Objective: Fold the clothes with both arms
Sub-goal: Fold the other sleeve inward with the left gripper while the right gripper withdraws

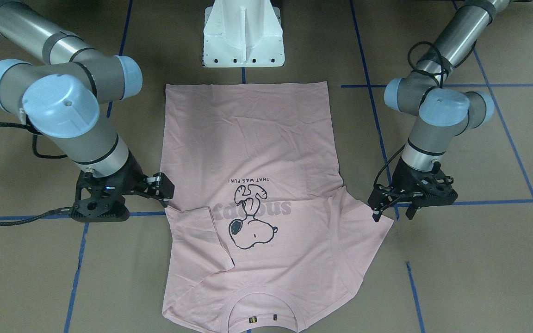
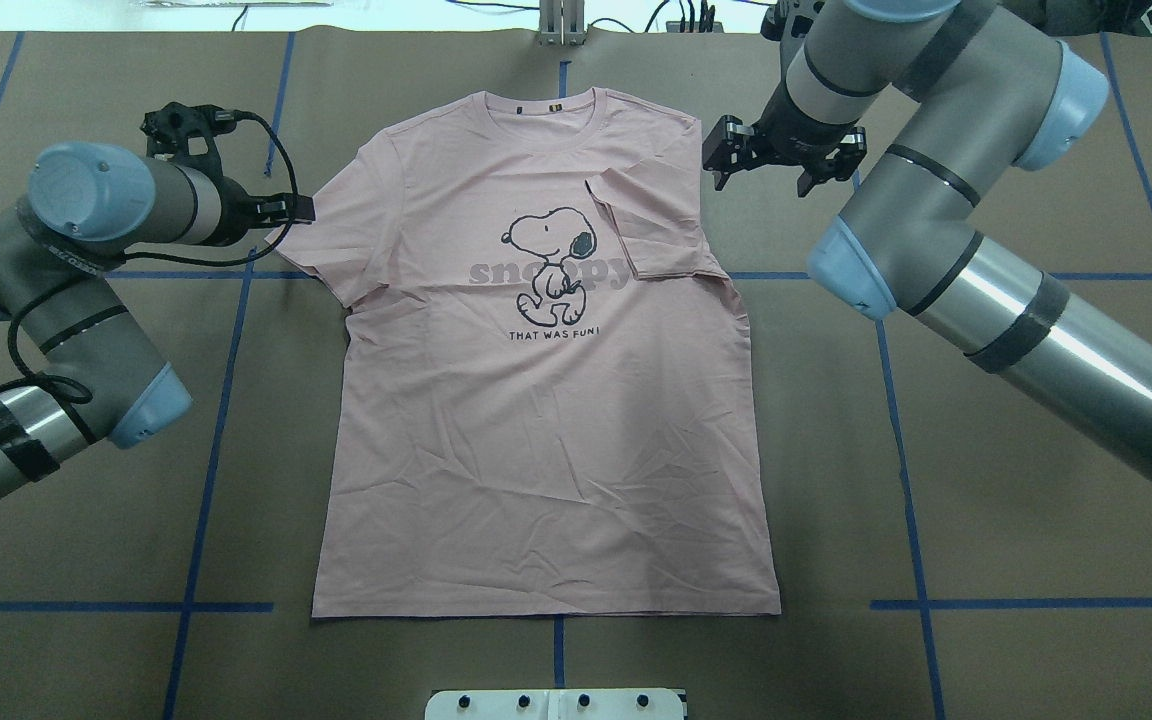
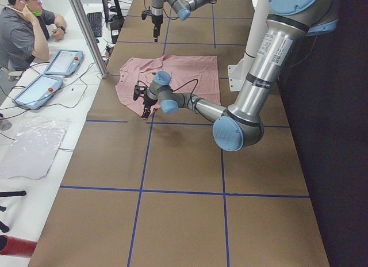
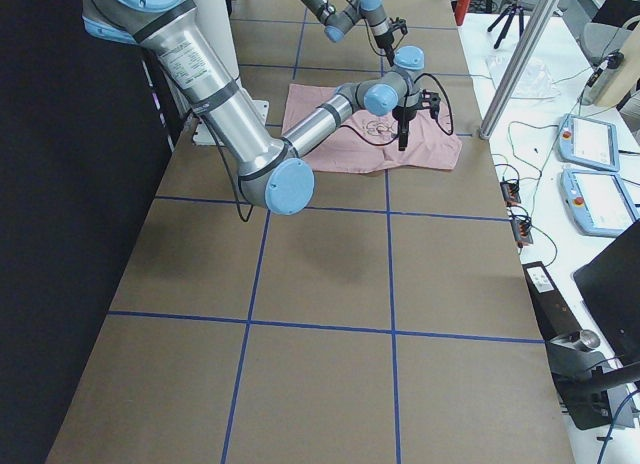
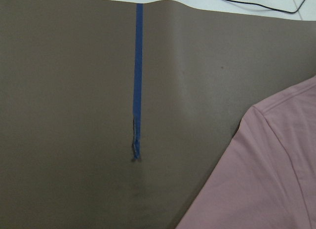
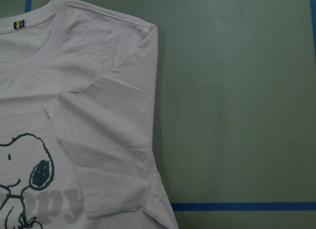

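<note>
**Both claws spread at the sleeves, shirt flat between them**

Nearest the robot, well behind both claws, the white pedestal base (image 2: 556,703) stands on the brown table (image 2: 986,500), which is crossed by blue tape lines (image 2: 221,400). The pale pink T-shirt (image 2: 536,480) lies flat and print-up between the claws, hem toward the base, its body lightly creased. Farther out, a little nearer than the claws, are the Snoopy drawing (image 2: 551,255) and the "snoopy" lettering (image 2: 491,272).

The left claw (image 1: 392,213) points down at the tip of the spread sleeve (image 2: 321,225). Its jaws stand apart and grip nothing. Whether a finger touches the cloth cannot be told.

The right claw (image 1: 151,194), jaws also apart and empty, hangs just outside the shirt's shoulder. Inward of it the folded sleeve (image 2: 651,235) lies over the chest, its end reaching the lettering.

Beyond the claws is the ribbed collar (image 2: 536,125). Past the table's edge a person (image 3: 23,25) sits at a white desk (image 3: 11,134).
</note>
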### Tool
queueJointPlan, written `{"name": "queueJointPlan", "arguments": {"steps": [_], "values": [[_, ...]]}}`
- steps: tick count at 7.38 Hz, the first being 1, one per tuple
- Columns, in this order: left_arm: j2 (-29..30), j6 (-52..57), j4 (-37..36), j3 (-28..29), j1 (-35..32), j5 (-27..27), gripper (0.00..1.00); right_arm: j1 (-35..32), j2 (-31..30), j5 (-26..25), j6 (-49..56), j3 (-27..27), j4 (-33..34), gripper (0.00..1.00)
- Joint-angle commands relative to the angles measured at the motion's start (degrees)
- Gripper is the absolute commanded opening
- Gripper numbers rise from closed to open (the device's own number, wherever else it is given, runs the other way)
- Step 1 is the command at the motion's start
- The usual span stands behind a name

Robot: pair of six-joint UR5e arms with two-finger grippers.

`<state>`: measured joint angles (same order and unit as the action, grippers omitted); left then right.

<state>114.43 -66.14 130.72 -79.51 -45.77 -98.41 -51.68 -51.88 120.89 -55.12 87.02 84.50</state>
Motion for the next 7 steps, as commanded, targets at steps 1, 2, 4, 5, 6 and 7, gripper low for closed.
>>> {"name": "queueJointPlan", "arguments": {"steps": [1, 2, 4, 5, 6, 7], "values": [[0.53, -0.49, -0.38, 1.98, 0.95, 0.94, 0.94, -0.53, -1.38, 0.40, 1.24, 1.22, -0.04, 1.00], [0.53, -0.31, -0.30, 3.12, 0.95, 0.94, 0.93, -0.44, -1.29, 0.31, 1.24, 1.31, -0.04, 1.00], [0.80, -0.48, -0.29, 3.40, 1.30, 0.94, 0.89, -0.44, -1.64, -0.04, 1.06, 1.48, -0.30, 1.00], [0.88, -0.49, -0.29, 3.40, 1.30, 0.94, 0.84, -0.44, -1.56, -0.04, 1.06, 1.48, -0.30, 1.00], [0.89, -0.40, -0.29, 3.40, 1.30, 0.85, 0.75, -0.44, -1.56, -0.04, 1.06, 1.39, -0.30, 1.00], [0.89, -0.14, -0.29, 3.40, 1.30, 0.94, 0.65, -0.44, -1.64, -0.13, 1.06, 1.31, -0.30, 1.00]]}}
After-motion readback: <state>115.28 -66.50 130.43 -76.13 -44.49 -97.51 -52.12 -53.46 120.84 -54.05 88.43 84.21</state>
